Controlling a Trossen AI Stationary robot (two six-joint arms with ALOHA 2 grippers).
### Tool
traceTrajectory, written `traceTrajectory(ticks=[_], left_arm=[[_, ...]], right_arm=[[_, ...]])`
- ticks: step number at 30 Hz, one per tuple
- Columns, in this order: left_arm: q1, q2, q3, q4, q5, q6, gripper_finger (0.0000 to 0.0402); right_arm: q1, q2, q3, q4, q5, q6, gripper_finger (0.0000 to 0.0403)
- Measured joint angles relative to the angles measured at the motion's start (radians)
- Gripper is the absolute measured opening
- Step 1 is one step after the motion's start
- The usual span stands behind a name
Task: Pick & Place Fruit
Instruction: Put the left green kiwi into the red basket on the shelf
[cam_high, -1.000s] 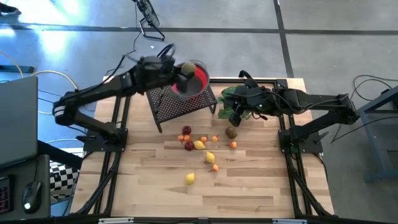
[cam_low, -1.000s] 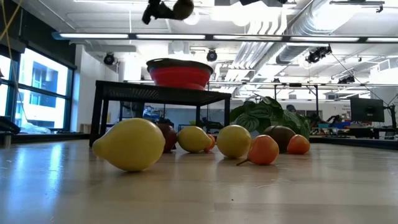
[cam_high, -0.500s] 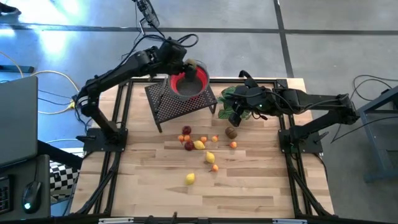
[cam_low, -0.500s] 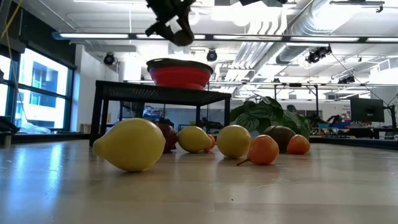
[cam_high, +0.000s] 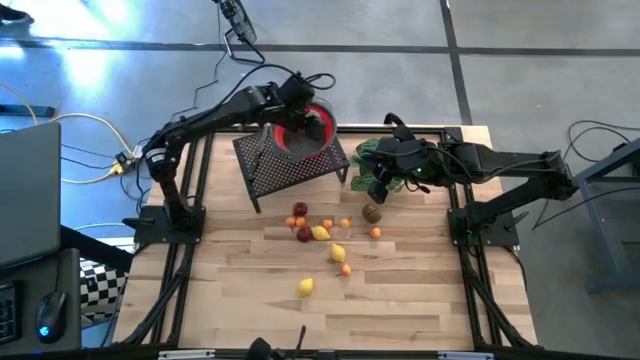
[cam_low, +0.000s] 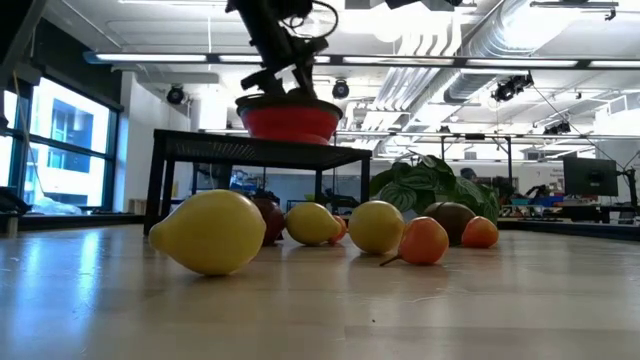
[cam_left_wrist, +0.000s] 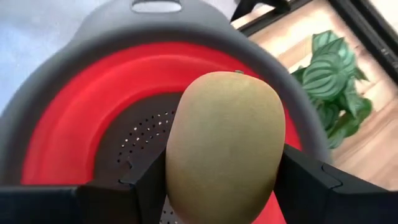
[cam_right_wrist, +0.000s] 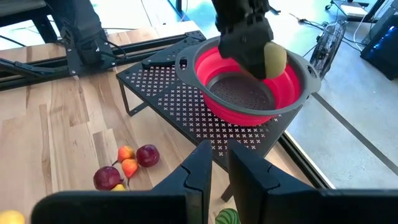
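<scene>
My left gripper (cam_high: 312, 121) hangs just over the red colander (cam_high: 291, 136), which sits on a black mesh stand (cam_high: 285, 170), and is shut on a brownish-green kiwi (cam_left_wrist: 224, 149). The right wrist view shows that kiwi (cam_right_wrist: 275, 58) above the colander's bowl (cam_right_wrist: 239, 87). Several loose fruit lie on the wooden table: lemons (cam_high: 320, 233), small orange balls (cam_high: 346, 269), dark red ones (cam_high: 300, 210) and a second kiwi (cam_high: 372, 213). My right gripper (cam_high: 378, 190) waits, shut, over the leafy plant (cam_high: 365, 152). My left gripper pinches the kiwi between its two fingers (cam_left_wrist: 146, 186), one on each long side (cam_left_wrist: 180, 168). It comes from above, slanting down into the colander's mouth. The kiwi is lifted clear over the perforated bottom (cam_left_wrist: 140, 140) and sticks out past the fingertips.
The stand stands at the table's far side, with the plant (cam_low: 430, 185) to its right. The loose fruit (cam_low: 210, 232) cluster mid-table below the stand. Bare wood (cam_high: 400, 310) lies toward the near edge. Black arm frames run along both table sides.
My left gripper, still shut on the kiwi, has reached farther over the stand and come down from high above the colander to just over its bowl, tipping more steeply downward. The fruit on the table and my right arm have stayed put.
</scene>
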Motion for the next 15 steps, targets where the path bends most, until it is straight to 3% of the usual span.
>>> traceTrajectory(ticks=[15], left_arm=[[0.0, 0.087, -0.003, -0.032, 0.0, -0.003, 0.023]], right_arm=[[0.0, 0.0, 0.0, 0.0, 0.0, 0.0, 0.0043]])
